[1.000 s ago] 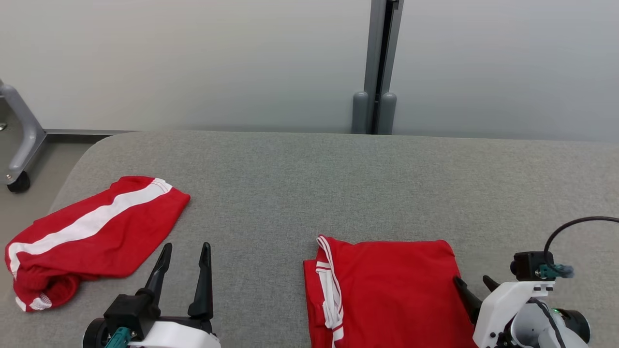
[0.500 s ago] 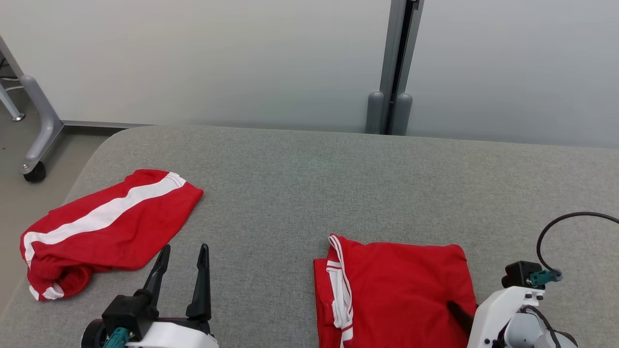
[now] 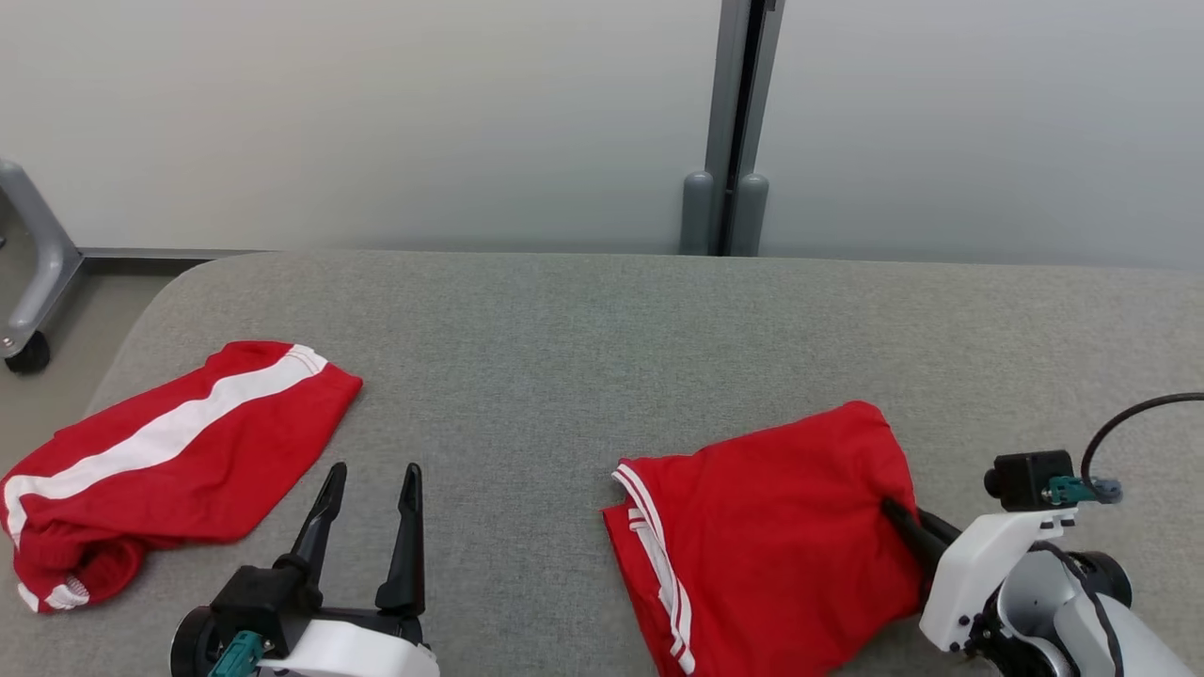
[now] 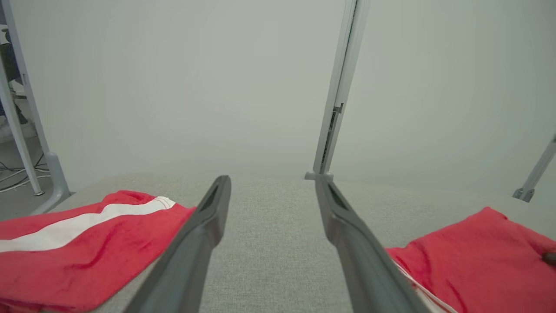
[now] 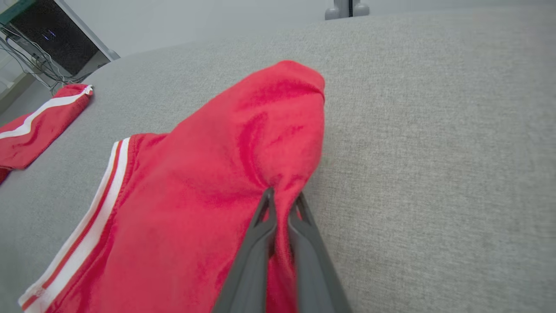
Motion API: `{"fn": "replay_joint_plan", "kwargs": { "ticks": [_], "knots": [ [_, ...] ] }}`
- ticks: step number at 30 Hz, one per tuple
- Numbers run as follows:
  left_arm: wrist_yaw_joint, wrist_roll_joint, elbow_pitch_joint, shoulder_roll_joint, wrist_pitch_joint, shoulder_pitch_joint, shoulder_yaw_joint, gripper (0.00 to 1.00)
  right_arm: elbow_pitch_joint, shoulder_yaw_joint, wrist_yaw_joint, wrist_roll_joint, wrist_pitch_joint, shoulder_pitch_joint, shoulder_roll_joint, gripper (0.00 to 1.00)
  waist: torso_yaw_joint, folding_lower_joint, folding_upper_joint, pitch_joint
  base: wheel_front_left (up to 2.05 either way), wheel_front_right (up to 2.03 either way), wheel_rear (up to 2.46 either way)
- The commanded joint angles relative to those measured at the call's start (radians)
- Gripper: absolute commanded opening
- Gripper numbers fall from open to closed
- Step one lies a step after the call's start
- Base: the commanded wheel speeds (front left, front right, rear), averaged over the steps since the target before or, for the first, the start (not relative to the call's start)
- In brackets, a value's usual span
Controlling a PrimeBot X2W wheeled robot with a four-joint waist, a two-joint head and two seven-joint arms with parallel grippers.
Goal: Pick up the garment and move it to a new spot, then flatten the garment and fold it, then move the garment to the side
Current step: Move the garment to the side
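Since a second ago the garment [image 3: 771, 527] is lying differently: its far right corner is now sitting farther back and the whole piece is skewed, where its far edge was running straight across. The right gripper [image 3: 905, 512], then spread at the garment's right edge, is now clamping that edge. The grey table [image 3: 564, 357] is taking up most of the head view, with its rounded far left corner showing. A pale wall [image 3: 376, 113] is standing behind it, and a grey post [image 3: 732, 122] is rising against that wall right of centre. The garment, red with white stripes along its left hem, is resting folded on the near right part of the table. The other garment [image 3: 169, 461], red with a broad white stripe, is lying crumpled at the near left edge, well apart from the first. The left gripper [image 3: 373, 468] is pointing far over bare table between the two, nearer the other garment, with its fingers spread wide and holding nothing. In the right wrist view the right gripper [image 5: 284, 195] is pressing its fingers together on a ridge of red cloth that is bunching up between them. A black cable [image 3: 1119, 428] is looping above the right wrist. A caster [image 3: 23, 353] is sitting on the floor at far left.
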Motion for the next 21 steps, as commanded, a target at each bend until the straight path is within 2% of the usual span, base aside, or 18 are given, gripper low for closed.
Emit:
{"fn": "replay_joint_plan", "kwargs": {
  "ticks": [1,11,21],
  "knots": [
    [-0.004,0.008,-0.003,0.002,-0.001,-0.018,-0.002,1.00,-0.003,-0.003,0.000,-0.001,-0.009,-0.011,-0.012,0.00,-0.012,0.0000,0.0000,0.003,0.00,0.00,0.00],
    [-0.003,-0.011,-0.026,0.002,0.000,-0.058,-0.073,1.00,-0.014,0.049,0.000,0.013,-0.041,-0.126,-0.078,0.00,-0.144,0.0000,0.0000,0.057,0.00,0.00,0.00],
    [0.003,-0.012,-0.023,0.002,0.000,-0.123,-0.125,1.00,-0.005,0.103,0.000,0.040,-0.086,-0.218,-0.082,0.00,-0.308,0.0000,0.0000,0.123,0.00,0.00,0.00]
  ]
}}
